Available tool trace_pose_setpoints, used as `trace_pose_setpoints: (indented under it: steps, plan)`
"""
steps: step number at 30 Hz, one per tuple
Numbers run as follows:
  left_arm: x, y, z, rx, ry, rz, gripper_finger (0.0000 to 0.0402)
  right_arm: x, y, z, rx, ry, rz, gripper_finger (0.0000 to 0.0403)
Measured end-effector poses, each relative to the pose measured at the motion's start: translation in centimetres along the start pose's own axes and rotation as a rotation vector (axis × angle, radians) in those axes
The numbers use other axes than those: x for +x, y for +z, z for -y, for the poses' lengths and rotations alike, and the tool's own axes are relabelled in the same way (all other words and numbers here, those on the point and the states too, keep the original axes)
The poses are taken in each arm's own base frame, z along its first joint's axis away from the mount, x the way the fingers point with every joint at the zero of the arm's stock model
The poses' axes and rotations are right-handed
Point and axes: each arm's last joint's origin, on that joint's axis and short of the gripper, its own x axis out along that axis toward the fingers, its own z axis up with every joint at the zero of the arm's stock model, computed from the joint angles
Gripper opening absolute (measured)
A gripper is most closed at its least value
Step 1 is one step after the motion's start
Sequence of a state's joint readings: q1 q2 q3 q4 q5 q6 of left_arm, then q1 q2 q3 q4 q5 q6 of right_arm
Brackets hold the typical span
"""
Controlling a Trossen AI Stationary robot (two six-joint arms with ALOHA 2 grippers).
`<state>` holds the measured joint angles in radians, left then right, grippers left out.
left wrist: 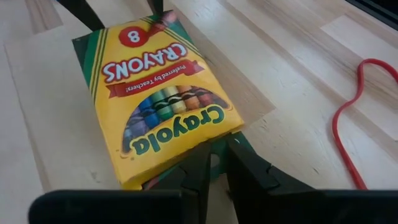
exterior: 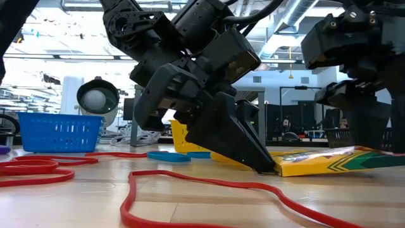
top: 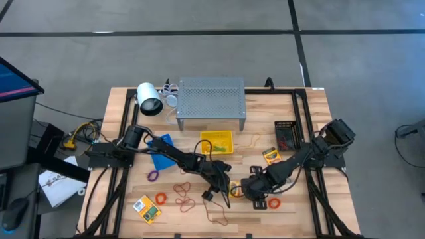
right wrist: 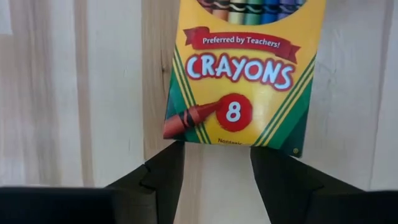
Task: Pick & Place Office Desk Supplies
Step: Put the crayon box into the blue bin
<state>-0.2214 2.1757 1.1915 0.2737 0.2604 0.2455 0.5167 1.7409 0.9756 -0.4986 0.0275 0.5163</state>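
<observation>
Crayon box (left wrist: 163,93): lying flat on the table (top: 292,206) near the front centre, between the two grippers; one short end is pinched by the left gripper, the other faces the right gripper.
Left gripper (left wrist: 214,163): nearly shut, nipped on the edge of the crayon box.
Right gripper (right wrist: 214,163): jaws part open, just clear of the box end, nothing held.
Risk, thin grip: only the box edge is held by the left fingers; the box could be tilted or slipped out if lifted quickly.
Risk, collision: both grippers are close together over one box; contact between them is possible if either is advanced.
Risk, snagging: a red band (exterior: 209,193) lies just beside the left gripper; it could be dragged along with the box.
Yellow bin (top: 217,141): in front of the shelf (top: 211,98); green items inside.
Blue bin (exterior: 58,132): at the left of the table; appears empty through its mesh, judged from the low view only.
Black bin (top: 287,133): at the right; red items inside.
Other boxes: one (top: 147,208) at front left, one (top: 271,155) near the black bin, both outside the bins.
</observation>
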Motion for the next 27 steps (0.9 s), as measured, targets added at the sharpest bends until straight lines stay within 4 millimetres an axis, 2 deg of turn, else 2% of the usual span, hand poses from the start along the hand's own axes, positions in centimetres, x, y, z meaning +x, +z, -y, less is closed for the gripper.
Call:
trace_pose_setpoints:
  steps: [10,27]
  plan:
    - [-0.1,-0.1,-0.2,-0.029,-0.003,0.003,0.0048,-0.1,0.0,-0.2,-0.022,-0.053,0.038,0.0180]
    - [-0.1,-0.1,-0.1,-0.052,-0.035,0.005,0.0048,-2.0,1.6,-1.7,-0.143,-0.151,0.145,0.0175]
